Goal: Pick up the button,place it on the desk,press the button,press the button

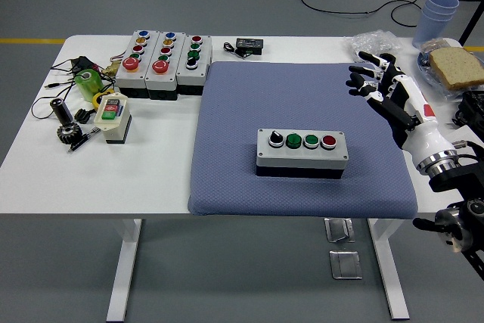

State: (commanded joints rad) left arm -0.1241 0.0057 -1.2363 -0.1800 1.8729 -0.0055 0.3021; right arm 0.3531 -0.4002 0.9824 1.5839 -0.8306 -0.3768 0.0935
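Observation:
A grey button box point(302, 153) lies on the blue mat point(242, 104), with a black knob, two green buttons and one red button point(329, 141) in a row on top. My right hand point(376, 78) hovers over the mat's far right corner, well away from the box. Its fingers are spread and hold nothing. The left arm is out of view.
Three more button boxes point(162, 54) stand at the back left, a small switch box point(112, 115), a green item and tools at the left. A black adapter point(249, 45), a plastic bag point(374, 41), blue cups point(439, 10) and bread point(457, 66) lie at the back right.

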